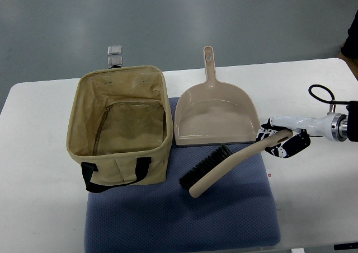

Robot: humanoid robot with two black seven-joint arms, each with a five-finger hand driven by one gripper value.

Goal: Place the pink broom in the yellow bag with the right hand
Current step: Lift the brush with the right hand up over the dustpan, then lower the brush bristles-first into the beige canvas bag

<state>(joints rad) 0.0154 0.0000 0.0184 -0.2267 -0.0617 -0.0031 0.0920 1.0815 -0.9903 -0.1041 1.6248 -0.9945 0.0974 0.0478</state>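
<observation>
1. Across the whole scene lay a white table [313,208], with a blue mat [224,219] on its near middle.
2. On the mat's left part stood the bag [120,124], open upward and empty inside, black strap on its near side.
3. Right of the bag sat a dustpan [215,116], handle pointing far.
4. Just near the dustpan was the broom [224,166], its long axis slanting from bristles at near left up to the handle end at far right.
5. From the right edge came the right hand [282,141], its fingers closed around the broom's handle end; the broom stretched away left and near from it, held up above the mat.
6. The bag stood well left of the hand, so I judged the carry must run leftward past the dustpan.
7. No left hand showed.
</observation>
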